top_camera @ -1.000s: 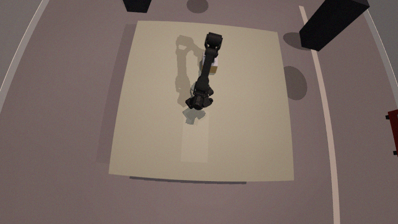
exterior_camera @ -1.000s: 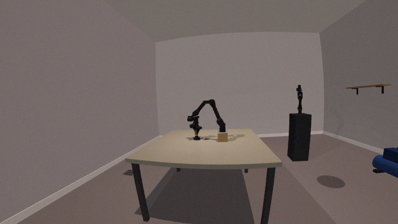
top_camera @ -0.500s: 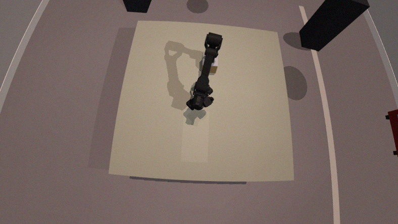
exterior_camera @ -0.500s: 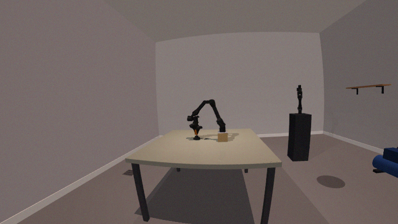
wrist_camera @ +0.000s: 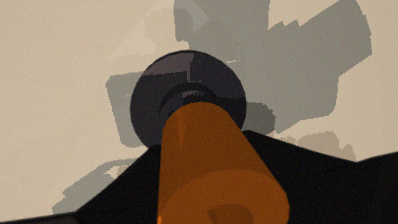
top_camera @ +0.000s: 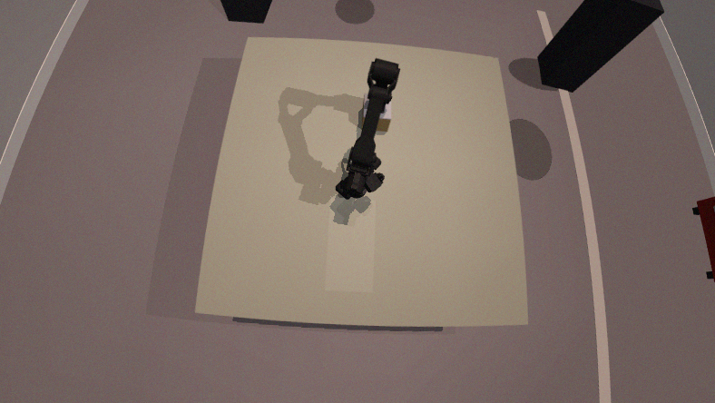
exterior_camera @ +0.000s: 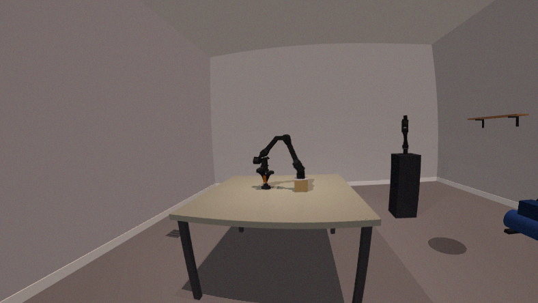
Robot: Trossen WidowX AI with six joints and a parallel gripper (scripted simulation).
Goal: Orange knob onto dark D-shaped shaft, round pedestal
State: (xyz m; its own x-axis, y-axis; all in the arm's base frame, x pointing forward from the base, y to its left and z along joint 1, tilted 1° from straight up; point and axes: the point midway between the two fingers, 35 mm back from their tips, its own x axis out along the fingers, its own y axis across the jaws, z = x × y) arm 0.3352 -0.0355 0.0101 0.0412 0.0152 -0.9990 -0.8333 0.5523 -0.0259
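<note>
The orange knob (exterior_camera: 264,178) (wrist_camera: 212,155) is upright between the fingers of my gripper (exterior_camera: 264,181) (wrist_camera: 202,145), which is shut on it. The round dark pedestal (exterior_camera: 265,187) (wrist_camera: 220,75) stands on the table, directly under the knob in the exterior view. In the wrist view the knob's lower end covers the near part of the pedestal, and a dark curved raised edge shows just beyond it. The shaft is hidden, so I cannot tell whether the knob touches it or how the flats line up. In the top view the arm hides knob and pedestal.
A box with a light top and tan side (top_camera: 383,124) (exterior_camera: 301,185) stands on the table (top_camera: 440,225) (exterior_camera: 278,210) near the arm's base. The arm's shadows fall around the pedestal. A black column (exterior_camera: 404,184) stands on the floor beyond the table.
</note>
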